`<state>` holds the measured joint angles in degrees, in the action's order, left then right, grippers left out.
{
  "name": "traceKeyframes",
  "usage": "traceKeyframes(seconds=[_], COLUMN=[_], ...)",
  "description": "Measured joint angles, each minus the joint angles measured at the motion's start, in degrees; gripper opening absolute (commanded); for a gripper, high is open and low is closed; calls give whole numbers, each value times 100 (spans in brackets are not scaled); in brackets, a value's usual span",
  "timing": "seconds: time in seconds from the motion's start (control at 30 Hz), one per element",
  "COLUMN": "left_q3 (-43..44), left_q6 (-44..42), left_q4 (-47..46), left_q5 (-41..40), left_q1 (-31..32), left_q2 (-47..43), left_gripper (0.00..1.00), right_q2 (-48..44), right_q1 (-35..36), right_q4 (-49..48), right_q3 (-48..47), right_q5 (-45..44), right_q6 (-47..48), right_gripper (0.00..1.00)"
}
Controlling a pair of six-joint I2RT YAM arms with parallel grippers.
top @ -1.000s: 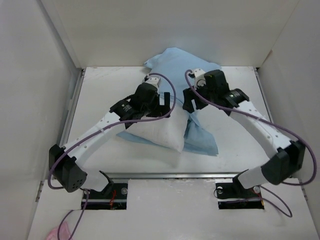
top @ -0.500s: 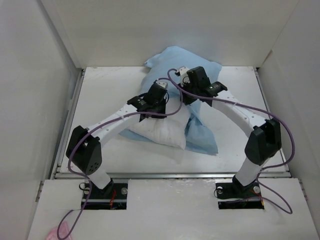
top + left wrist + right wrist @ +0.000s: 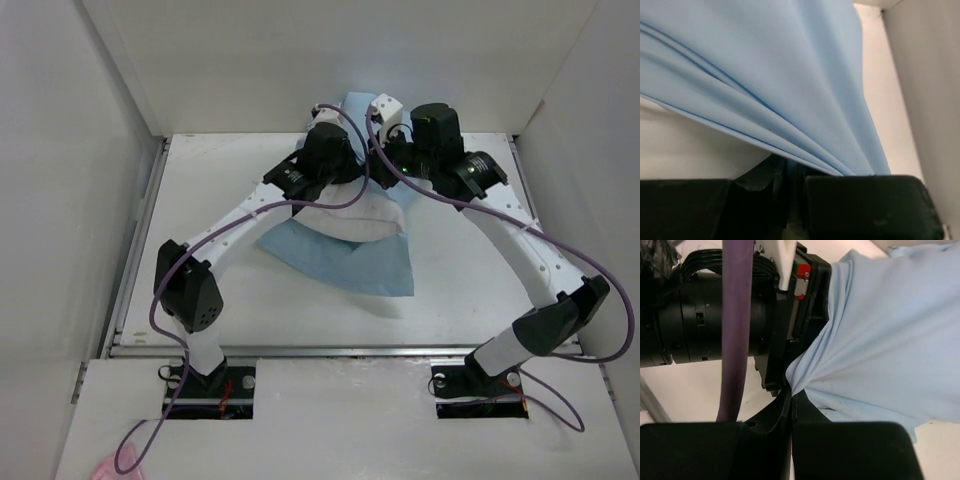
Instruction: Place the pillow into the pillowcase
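Note:
The light blue pillowcase (image 3: 352,265) lies rumpled at the middle back of the table, a flap spread toward the front. The white pillow (image 3: 352,216) shows as a puffy band across it, just below both wrists. My left gripper (image 3: 350,168) is shut on a bunch of pillowcase folds (image 3: 790,100), which run into my left gripper (image 3: 790,169). My right gripper (image 3: 385,158) sits close beside it, also shut on the pillowcase (image 3: 890,330). The pinch of cloth shows at my right gripper (image 3: 791,390). In the left wrist view the pillow shows at the lower left.
White enclosure walls rise at the left (image 3: 60,200), back (image 3: 330,60) and right (image 3: 600,150). The left arm's wrist (image 3: 715,315) and its purple cable (image 3: 735,340) hang right beside my right gripper. A wall (image 3: 925,90) stands close on the right in the left wrist view.
Both grippers have shut on the pillowcase and moved toward the back wall, pulling it up. The blue flap now lies in front of the pillow, which shows less.

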<state>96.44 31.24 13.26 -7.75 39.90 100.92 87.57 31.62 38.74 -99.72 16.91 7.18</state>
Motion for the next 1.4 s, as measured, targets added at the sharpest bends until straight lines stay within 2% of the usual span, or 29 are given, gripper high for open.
traceKeyframes(seconds=[0.23,0.27,0.3,0.37,0.4,0.43,0.57,0.63,0.73,0.87,1.0,1.07,1.1,1.2,1.23,1.33,1.37,1.4], left_q3=[-481,-597,-717,-951,-1071,-1202,-1644,-1882,-2339,-2883,-3053,-3112,-3145,-3401,-3558,-4109,-4260,-4395], left_q6=[774,791,793,754,708,667,472,358,199,129,474,691,789,1034,1073,1134,1143,1154], left_q4=[-933,-1012,-1082,-1137,-1128,-1086,-728,-614,-492,-66,638,981,1119,1333,1311,1252,1241,1248], left_q5=[-254,-299,-313,-284,-245,-190,-87,57,267,140,-697,-1139,-1287,-1447,-1357,-905,-772,-664], left_q1=[33,44,55,57,46,31,-59,-109,-177,-273,-466,-706,-822,-1281,-1440,-1952,-2065,-2179], left_q2=[109,118,122,122,120,98,-219,-619,-1504,-2931,-3871,-4205,-4273,-4301,-4247,-3860,-3700,-3547], left_gripper=[0,4,38,79,96,100,100,100,100,100,100,100,100,100,100,100,100,100], right_q2=[35,57,79,94,94,94,59,2,-87,-166,-122,28,131,420,542,1060,1384,1504], right_q1=[-236,-299,-378,-496,-525,-546,-538,-527,-466,-127,533,815,922,1141,1222,1615,1845,1930], right_q4=[122,142,149,153,153,153,144,190,426,787,1263,1585,1685,1766,1775,1757,1705,1657], right_q3=[-122,-120,-111,-57,-4,57,361,494,581,584,562,435,354,107,-13,-527,-811,-883], right_q5=[326,468,616,859,953,1049,1497,1659,1753,1576,1213,1060,992,529,308,-289,-509,-601], right_q6=[157,133,87,20,-11,-39,-153,-92,203,713,1303,1504,1576,1604,1596,1578,1604,1589], right_gripper=[0,0,1,7,10,17,38,39,48,49,41,41,44,70,70,86,100,100])
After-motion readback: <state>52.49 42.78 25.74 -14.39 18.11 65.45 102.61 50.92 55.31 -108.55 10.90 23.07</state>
